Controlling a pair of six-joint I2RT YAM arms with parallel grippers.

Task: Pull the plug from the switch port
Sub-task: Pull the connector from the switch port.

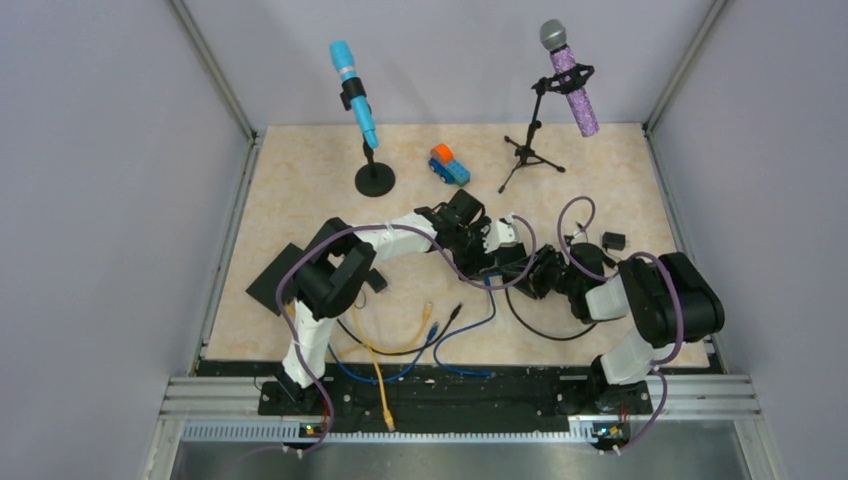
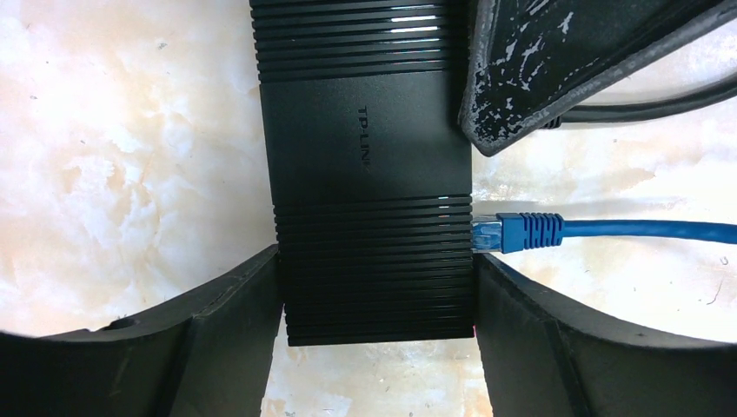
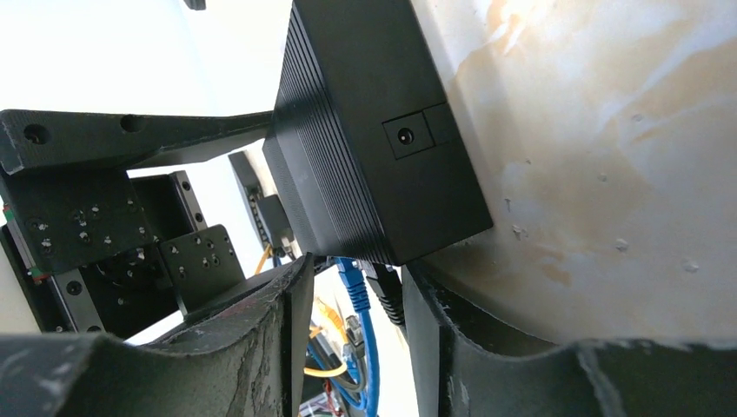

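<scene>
Switch (image 2: 369, 156) lies flat on the tabletop (image 2: 130, 130), between the two arms. Left jaws bear on two opposite sides of it, clamped on the switch as an anchor. Plug (image 2: 513, 233), blue, sits fully seated in a port on the side facing the right arm, with its cable (image 2: 652, 230) running straight away. A black lead (image 2: 652, 104) meets the same side just beside it. Right jaws stand partly apart astride the black lead only, close to the switch; whether they pinch that lead cannot be told. Recommended: keep the left clamp firm, centre the right jaws on the plug body rather than on the cable or black lead, press the latch if reachable, and draw straight out along the port axis without twisting. Legible marking: "TP-LINK" on the lid. The round socket (image 3: 404, 135) on the end face shows no readable label.
</scene>
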